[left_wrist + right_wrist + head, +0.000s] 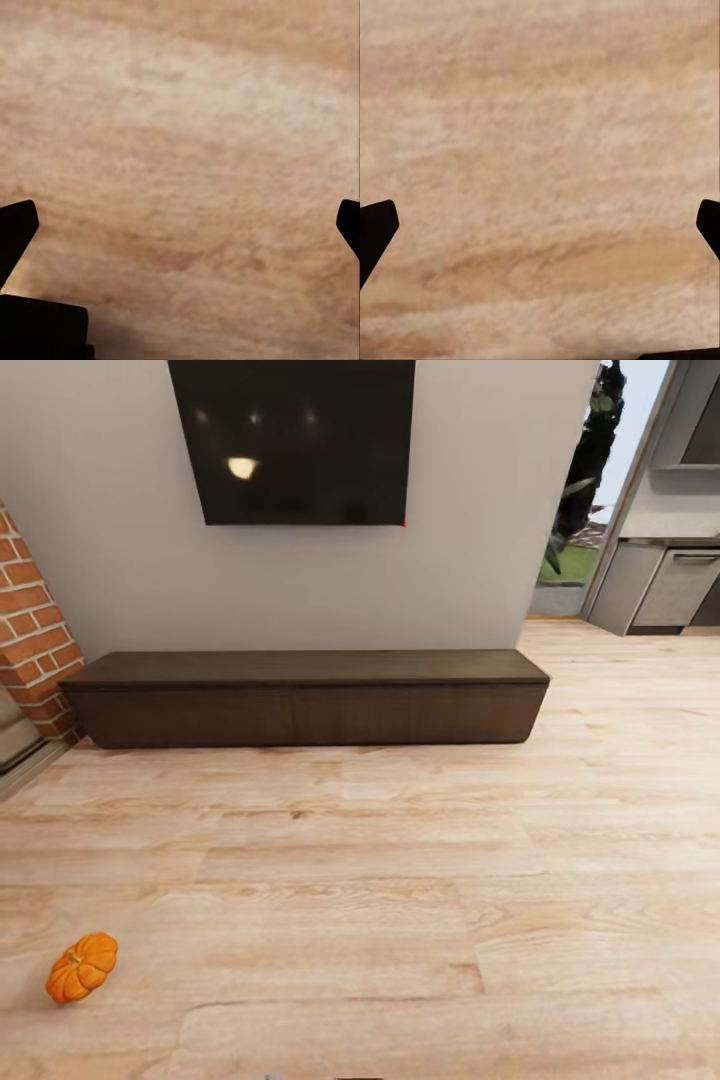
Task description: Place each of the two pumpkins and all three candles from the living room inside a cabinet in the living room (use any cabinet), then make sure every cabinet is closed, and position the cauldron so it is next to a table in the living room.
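The cabinet point(305, 700) stands shut against the wall, and one pumpkin point(82, 966) lies on its side on the floor point(400, 880), well apart from it toward the near left. Left gripper point(180, 225) and right gripper point(540, 225) hang spread wide over bare planks, holding nothing. The round pumpkin could roll from a careless pinch, or a drawer pulled later could strike the base

No readable text anywhere (no labels, brands or numbers).
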You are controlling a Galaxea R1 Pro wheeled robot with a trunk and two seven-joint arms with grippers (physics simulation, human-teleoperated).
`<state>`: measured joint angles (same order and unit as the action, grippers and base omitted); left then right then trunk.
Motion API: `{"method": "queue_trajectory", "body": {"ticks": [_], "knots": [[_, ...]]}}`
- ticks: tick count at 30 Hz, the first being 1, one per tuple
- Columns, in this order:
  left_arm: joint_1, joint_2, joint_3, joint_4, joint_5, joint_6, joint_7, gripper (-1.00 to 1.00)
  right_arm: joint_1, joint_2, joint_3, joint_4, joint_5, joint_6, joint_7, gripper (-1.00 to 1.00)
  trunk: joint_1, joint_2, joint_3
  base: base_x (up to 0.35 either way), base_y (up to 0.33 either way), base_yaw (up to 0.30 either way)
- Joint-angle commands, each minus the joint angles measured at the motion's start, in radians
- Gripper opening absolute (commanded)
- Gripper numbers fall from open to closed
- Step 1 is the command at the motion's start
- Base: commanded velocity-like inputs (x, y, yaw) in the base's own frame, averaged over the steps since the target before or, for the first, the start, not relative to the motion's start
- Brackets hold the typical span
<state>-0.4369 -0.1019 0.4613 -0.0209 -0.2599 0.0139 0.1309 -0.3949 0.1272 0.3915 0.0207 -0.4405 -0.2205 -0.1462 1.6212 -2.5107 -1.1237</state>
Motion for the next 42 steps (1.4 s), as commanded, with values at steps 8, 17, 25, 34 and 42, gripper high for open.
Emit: {"method": "queue_trajectory", "body": {"ticks": [8,17,25,34,42], "knots": [[0.000,0.018,0.009,-0.001,-0.003,0.000,0.002,1.00,-0.001,0.003,0.009,0.002,-0.007,-0.005,0.000,1.00,0.000,0.000,-0.001,0.044,0.330,0.000],[0.000,0.019,0.010,-0.001,-0.004,0.000,0.001,1.00,0.000,0.000,0.009,0.001,-0.007,-0.006,0.000,1.00,0.000,0.000,-0.001,0.001,0.330,0.000],[0.000,0.019,0.010,-0.001,-0.004,0.000,0.001,1.00,0.000,0.000,0.009,0.001,-0.007,-0.006,-0.001,1.00,0.000,0.000,-0.001,0.000,0.330,0.000],[0.000,0.019,0.010,-0.001,-0.004,0.000,0.001,1.00,0.000,0.000,0.009,0.001,-0.007,-0.007,-0.001,1.00,0.000,0.000,-0.001,0.000,0.330,0.000],[0.000,0.019,0.011,-0.001,-0.004,0.000,0.001,1.00,0.000,0.000,0.009,0.001,-0.008,-0.007,-0.001,1.00,0.000,0.000,-0.001,0.000,0.330,0.000]]}}
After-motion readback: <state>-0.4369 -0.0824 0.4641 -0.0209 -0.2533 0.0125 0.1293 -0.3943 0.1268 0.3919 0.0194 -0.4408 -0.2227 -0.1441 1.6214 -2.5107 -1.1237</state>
